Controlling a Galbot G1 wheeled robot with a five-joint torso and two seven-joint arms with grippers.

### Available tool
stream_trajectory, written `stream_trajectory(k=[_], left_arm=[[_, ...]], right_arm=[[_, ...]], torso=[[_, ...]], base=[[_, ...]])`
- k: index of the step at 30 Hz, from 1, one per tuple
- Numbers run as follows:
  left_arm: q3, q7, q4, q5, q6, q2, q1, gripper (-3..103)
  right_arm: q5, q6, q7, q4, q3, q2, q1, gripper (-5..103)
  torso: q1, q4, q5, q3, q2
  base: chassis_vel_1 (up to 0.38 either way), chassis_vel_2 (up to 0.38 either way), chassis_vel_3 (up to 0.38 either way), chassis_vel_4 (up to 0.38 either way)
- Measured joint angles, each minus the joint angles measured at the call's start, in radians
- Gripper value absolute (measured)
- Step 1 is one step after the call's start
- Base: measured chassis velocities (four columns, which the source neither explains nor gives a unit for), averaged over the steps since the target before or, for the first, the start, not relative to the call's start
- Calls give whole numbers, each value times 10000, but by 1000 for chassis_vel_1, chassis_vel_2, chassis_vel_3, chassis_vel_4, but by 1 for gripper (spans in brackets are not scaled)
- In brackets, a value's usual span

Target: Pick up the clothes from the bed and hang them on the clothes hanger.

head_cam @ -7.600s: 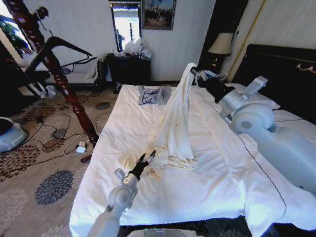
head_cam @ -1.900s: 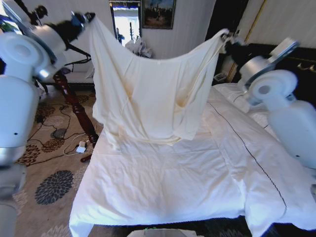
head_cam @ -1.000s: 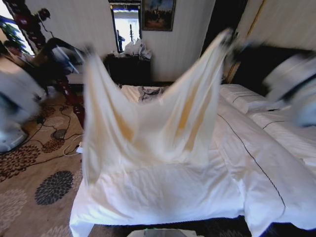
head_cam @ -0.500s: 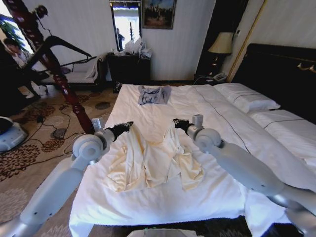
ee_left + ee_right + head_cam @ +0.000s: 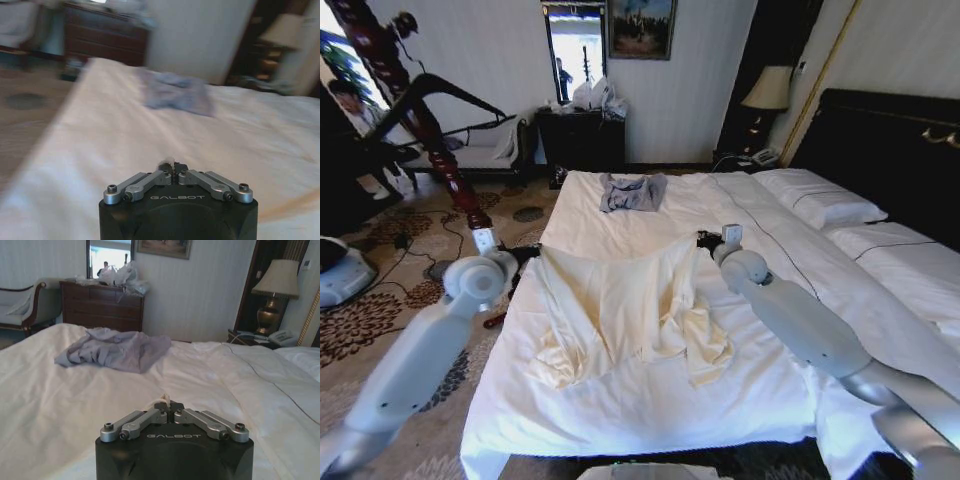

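"GALBOT" is printed on both wrist housings. The cream clothes (image 5: 620,305) lie spread on the bed (image 5: 650,400), top edge stretched taut between the two pincers, lower part crumpled toward the foot. Left pincer (image 5: 528,253) is well above the bed's left edge, clenched on one top corner; in the left wrist view its fingers (image 5: 172,166) are pinched together on a bit of cream cloth. Right pincer (image 5: 703,240) is well above mid-bed, clenched on the other corner, a cloth tuft between its fingertips (image 5: 167,404). Both arms reach forward, well above the sheet. Grey-blue garment (image 5: 631,191) lies farther up the bed, well apart. Beyond: dark dresser (image 5: 582,137) with bags on top, lamp (image 5: 766,92), black headboard (image 5: 890,150), pillows (image 5: 820,200). Reddish wooden pole stand (image 5: 415,125) stands on the carpet at left.
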Motion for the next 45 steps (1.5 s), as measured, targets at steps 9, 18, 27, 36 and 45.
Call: stream_trajectory(k=[9, 18, 27, 36, 45], left_arm=[[1362, 729, 994, 1238, -355, -1802, -272, 1], [1646, 369, 2500, 2009, -588, -3090, -205, 3], [1442, -721, 1854, 572, 382, -2786, 411, 28], [972, -1622, -266, -2132, 811, -1157, 1651, 61], [-2015, 22, -2579, 207, 540, 385, 4275, 97]], right_arm=[[-232, 349, -663, 152, -783, 293, -265, 1], [-300, 45, -686, 339, -1575, 561, -411, 1], [2092, -390, -654, 453, -1483, 678, -600, 20], [6835, -3002, 1650, 3024, -54, -540, -1750, 52], [3952, -1383, 1304, 4746, 2291, -1771, -2757, 84]], torso=[[0, 7, 2, 0, 1], [0, 5, 0, 0, 1], [3, 6, 0, 1, 1], [-2, 3, -1, -3, 3], [-2, 12, -2, -2, 3]], base=[[0, 0, 0, 0], [0, 0, 0, 0], [0, 0, 0, 0], [0, 0, 0, 0], [0, 0, 0, 0]])
